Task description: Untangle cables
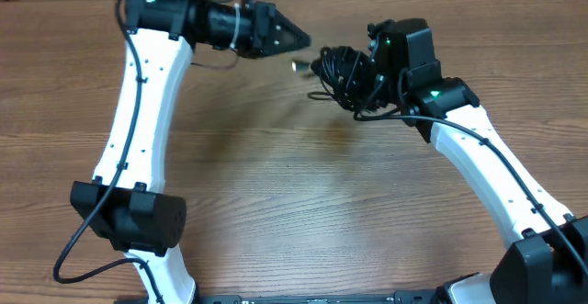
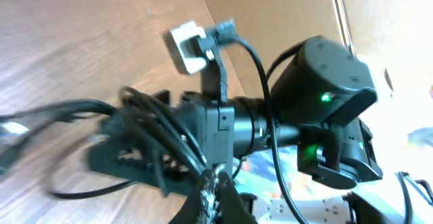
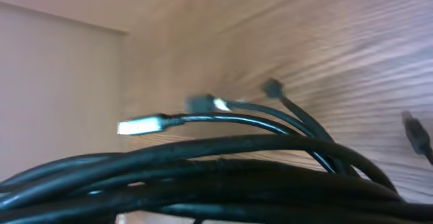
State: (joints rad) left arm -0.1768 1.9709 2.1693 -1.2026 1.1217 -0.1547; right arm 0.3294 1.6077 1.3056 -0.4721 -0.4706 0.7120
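Note:
The cables (image 1: 338, 73) are a small black bundle at the far middle of the table, held at my right gripper (image 1: 366, 82), which is open. A silvery plug (image 1: 299, 65) sticks out to the left. In the right wrist view the cables (image 3: 223, 163) fill the lower frame and hide the fingers; the silvery plug (image 3: 139, 126) and other plug ends point away. My left gripper (image 1: 296, 38) is shut and empty, just up and left of the bundle. In the left wrist view its fingers (image 2: 213, 195) are pressed together, and the bundle (image 2: 145, 139) hangs at the right gripper.
The wooden table (image 1: 294, 203) runs across the whole overhead view. Both white arms reach in from the near edge, with the left arm's base (image 1: 129, 217) at the near left and the right arm's base (image 1: 542, 263) at the near right.

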